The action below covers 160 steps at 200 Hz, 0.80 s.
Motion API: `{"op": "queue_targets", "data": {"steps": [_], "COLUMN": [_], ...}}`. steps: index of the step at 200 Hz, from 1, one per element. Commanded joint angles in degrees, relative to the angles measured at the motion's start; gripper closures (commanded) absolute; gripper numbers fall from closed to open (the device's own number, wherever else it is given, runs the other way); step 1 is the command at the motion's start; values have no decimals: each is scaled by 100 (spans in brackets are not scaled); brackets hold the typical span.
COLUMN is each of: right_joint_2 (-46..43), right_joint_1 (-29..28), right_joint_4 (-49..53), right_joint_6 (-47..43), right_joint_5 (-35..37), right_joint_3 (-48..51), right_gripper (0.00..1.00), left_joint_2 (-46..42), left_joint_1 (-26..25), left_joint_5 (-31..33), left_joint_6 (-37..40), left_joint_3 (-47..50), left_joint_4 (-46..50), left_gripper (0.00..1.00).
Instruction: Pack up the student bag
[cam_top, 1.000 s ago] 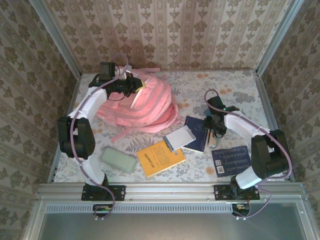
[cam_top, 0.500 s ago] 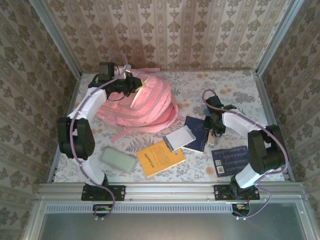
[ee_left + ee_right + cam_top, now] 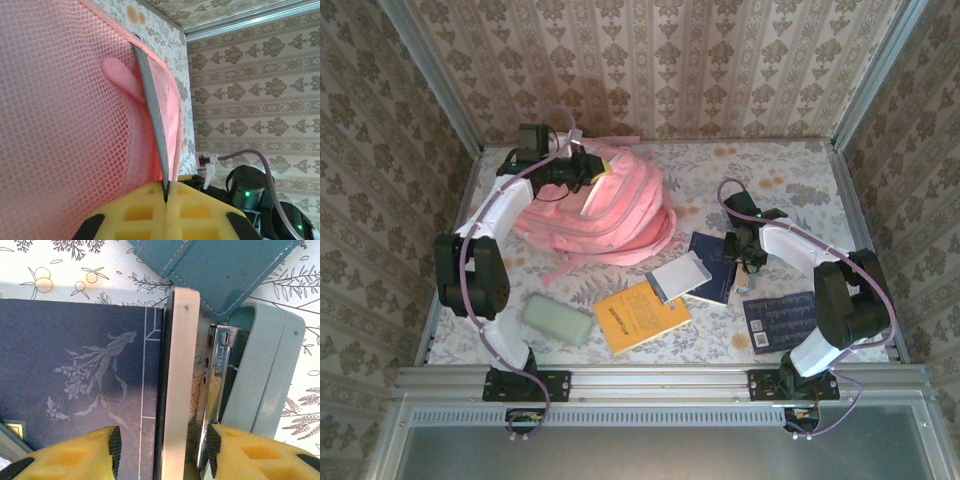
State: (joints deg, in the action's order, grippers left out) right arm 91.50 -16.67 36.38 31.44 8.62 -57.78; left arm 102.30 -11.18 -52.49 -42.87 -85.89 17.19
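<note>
The pink student bag (image 3: 620, 205) lies at the back left of the table. My left gripper (image 3: 582, 170) sits at its top edge. In the left wrist view its yellow fingers (image 3: 200, 210) are shut on a grey trim strip (image 3: 150, 100) of the student bag (image 3: 60, 125), beside pink mesh. My right gripper (image 3: 745, 255) hangs low over a navy book (image 3: 712, 262). In the right wrist view the jaws (image 3: 162, 450) stand apart. One pad rests over the navy book (image 3: 75, 365), and the other pad touches a pale blue stapler (image 3: 260, 375), whose cream strip lies between the pads.
A yellow notebook (image 3: 640, 315), a grey-white notebook (image 3: 678, 277) and a pale green case (image 3: 558, 320) lie in front of the bag. A navy patterned book (image 3: 782, 320) lies near the right arm's base. A teal stitched cover (image 3: 225, 265) lies beyond the stapler.
My right gripper has shifted slightly to the left and its jaws have narrowed around the stapler. The left arm and the bag have not moved.
</note>
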Motion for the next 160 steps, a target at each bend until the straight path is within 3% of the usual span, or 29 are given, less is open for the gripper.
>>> {"op": "queue_targets", "data": {"steps": [1,95,160], "right_joint_2": [48,662,558], "right_joint_1": [-5,2,0], "right_joint_4": [160,-33,76], "right_joint_6": [124,257,267], "right_joint_5": [141,6,321], "right_joint_3": [-125,-237,-243], "right_gripper": [50,60,84], "left_joint_2": [-167,-197,-147], "left_joint_1": [19,38,41], "left_joint_5": [-291,-323,-336], "left_joint_6": [-68,-84,-81], "left_joint_3": [-8,-18,-29], "left_joint_4": [-279,-295,-305], "left_gripper": [100,100,100]}}
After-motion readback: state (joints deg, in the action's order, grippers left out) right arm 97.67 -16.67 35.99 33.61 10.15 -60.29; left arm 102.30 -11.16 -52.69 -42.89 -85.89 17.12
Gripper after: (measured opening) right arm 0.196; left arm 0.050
